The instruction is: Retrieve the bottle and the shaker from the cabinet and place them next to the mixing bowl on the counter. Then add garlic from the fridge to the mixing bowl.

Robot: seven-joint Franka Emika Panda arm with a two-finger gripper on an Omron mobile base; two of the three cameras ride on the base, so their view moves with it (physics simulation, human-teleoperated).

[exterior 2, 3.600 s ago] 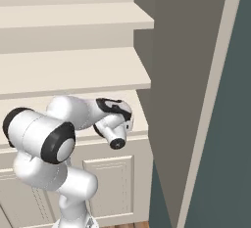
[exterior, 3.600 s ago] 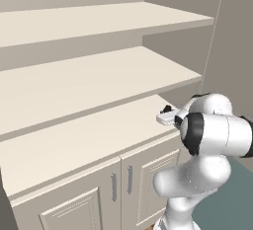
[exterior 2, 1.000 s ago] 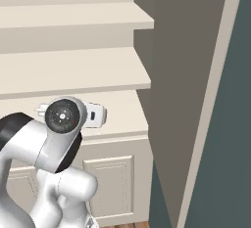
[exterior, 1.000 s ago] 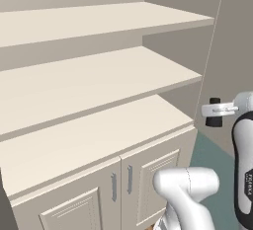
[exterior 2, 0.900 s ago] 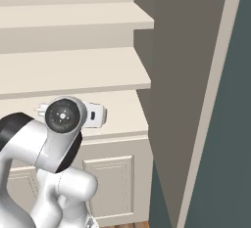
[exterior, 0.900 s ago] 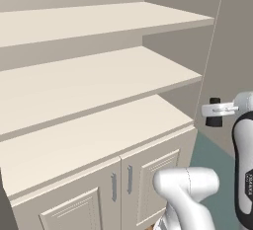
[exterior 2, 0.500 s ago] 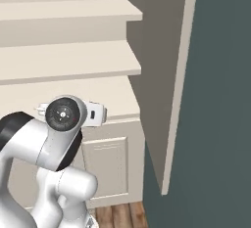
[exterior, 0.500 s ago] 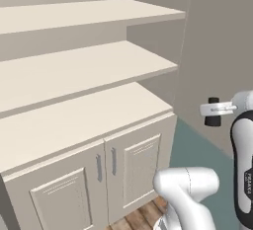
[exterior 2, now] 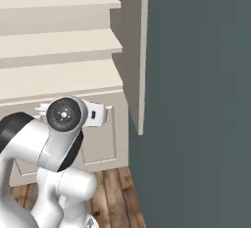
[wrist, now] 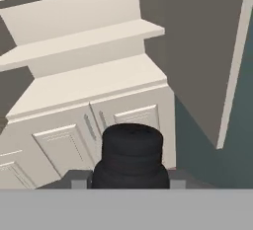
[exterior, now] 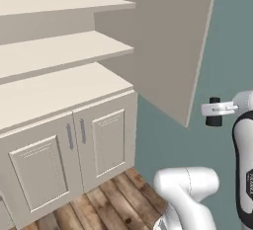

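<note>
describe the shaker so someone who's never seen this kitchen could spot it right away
Start at the cream cabinet with open shelves above its panelled double doors, then look right, past its tall side panel, to the white arm before the grey-green wall. The shaker sits clamped in the gripper there. It is the one small black cylinder, ridged and narrower at the top, among pale surfaces.

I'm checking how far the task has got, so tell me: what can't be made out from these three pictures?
- The shaker: in the hand view, its lower part is hidden behind the gripper's grey body; in the left base view it is a small dark shape in the gripper.
- The gripper's fingertips: only just showing on either side of the shaker in the hand view.
- The cabinet: its shelves run off the left edge in both base views, and the closed doors hide the inside.
</note>
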